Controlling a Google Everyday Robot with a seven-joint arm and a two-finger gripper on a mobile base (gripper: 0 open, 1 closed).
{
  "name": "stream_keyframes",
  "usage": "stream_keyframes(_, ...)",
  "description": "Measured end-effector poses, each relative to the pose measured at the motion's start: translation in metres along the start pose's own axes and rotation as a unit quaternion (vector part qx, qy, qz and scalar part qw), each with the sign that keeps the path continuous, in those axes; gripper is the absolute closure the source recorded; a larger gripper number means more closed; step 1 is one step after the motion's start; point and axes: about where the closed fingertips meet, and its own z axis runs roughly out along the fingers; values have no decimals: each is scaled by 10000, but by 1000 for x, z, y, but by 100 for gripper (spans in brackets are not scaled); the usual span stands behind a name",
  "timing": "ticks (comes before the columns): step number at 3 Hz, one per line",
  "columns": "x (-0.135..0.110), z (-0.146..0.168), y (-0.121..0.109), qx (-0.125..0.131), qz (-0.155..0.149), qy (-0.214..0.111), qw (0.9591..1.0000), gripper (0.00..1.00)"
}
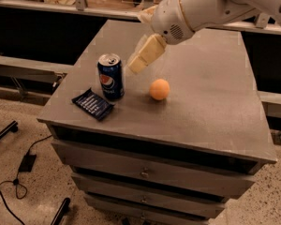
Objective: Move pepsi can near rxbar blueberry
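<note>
The pepsi can (111,76) stands upright on the grey cabinet top (201,93), near its front left corner. The rxbar blueberry (92,104) lies flat just left of and in front of the can, almost touching it. My gripper (136,65) hangs in the air to the right of the can's top, clear of it, with nothing between its cream-coloured fingers. The white arm reaches in from the upper right.
An orange ball-shaped fruit (159,89) sits on the cabinet top to the right of the can. The cabinet has drawers (145,172) below. Cables (18,172) and stand legs lie on the floor at left. A dark shelf runs behind.
</note>
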Motion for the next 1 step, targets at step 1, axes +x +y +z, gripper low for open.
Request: stream_keyframes(1, -1, 2, 0, -14, 7, 8, 10000, 0)
